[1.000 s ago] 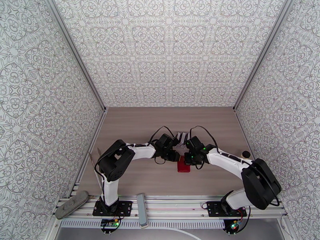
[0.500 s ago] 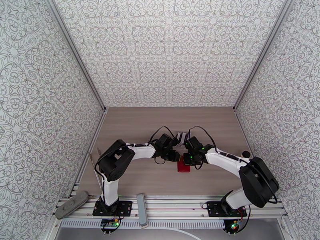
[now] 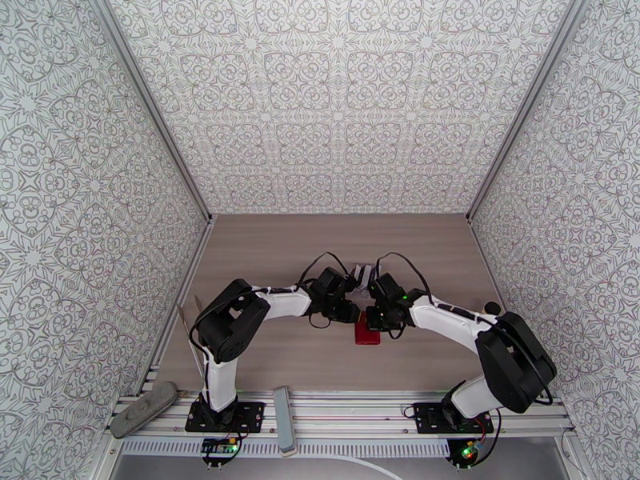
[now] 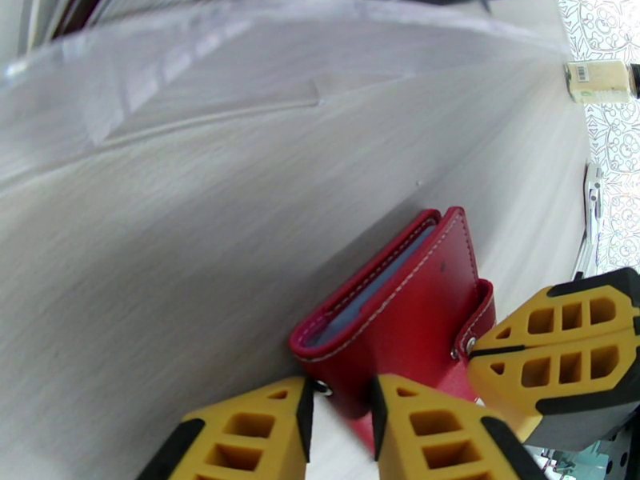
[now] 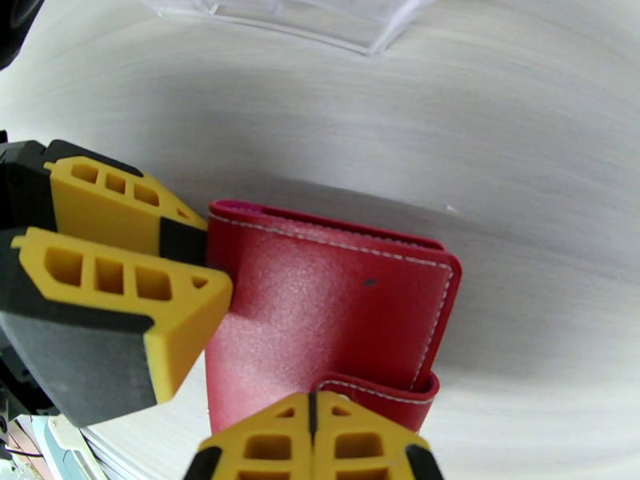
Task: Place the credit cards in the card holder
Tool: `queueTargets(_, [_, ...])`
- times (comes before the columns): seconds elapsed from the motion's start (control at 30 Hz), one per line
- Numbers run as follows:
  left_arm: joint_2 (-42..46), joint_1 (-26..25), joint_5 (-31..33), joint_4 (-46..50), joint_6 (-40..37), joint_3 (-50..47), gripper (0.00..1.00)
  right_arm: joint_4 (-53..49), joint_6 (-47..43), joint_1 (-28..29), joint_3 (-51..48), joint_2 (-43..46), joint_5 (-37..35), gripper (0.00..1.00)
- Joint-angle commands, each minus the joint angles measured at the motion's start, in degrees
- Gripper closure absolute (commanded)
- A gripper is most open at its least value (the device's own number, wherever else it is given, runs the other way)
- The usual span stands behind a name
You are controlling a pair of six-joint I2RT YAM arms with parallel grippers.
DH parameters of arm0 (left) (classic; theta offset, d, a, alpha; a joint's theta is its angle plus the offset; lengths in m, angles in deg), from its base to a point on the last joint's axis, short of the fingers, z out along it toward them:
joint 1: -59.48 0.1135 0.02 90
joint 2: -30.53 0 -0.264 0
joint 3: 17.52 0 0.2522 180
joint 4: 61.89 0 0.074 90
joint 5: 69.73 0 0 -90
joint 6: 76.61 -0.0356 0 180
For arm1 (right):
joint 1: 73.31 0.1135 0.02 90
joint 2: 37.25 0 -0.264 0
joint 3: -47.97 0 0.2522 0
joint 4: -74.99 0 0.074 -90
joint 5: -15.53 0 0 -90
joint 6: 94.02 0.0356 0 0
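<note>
You are dealing with a light, supple piece here. The card holder [image 4: 400, 314] is looking like soft stitched leather, firm enough across its faces to hold shape but likely to flex and swing at the fold. Its grained skin should be giving the pads fair friction. You are gripping it with the left gripper [image 4: 342, 394], whose jaws are standing narrow and clamping the holder's corner just beside the snap stud. I would be taking hold there, on the stitched edge, rather than on the thin snap tab [image 5: 376, 390], which is likely to bend away. The right gripper [image 5: 314, 402] is sitting fully closed with its tips touching the tab just ahead of them; whether it is pinching any of it I cannot tell. The holder is sitting directly ahead of both grippers, between them, close over the tabletop [image 4: 160, 234]. The left wrist view is giving you the mouth of the fold, with a blue-grey layer inside, which the right wrist view is hiding. That view is instead showing you the flat outer face and the left gripper's fingers [image 5: 120, 282] at its edge. A clear stand [image 5: 320, 18] is lying beyond, its contents too blurred to tell.
</note>
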Motion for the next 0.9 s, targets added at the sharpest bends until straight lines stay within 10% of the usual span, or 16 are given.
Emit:
queueTargets(0.0, [-3.44,0.27,1.39,2.88,-0.54,-0.91,0.72,0.2,0.62,0.34,0.11,-1.27,-1.76,1.0])
queueTargets(0.87, [-3.77,0.36,2.24,3.67,-1.15,-0.77,0.73,0.12,1.27,-1.34,-1.77,-2.88,-3.06,1.0])
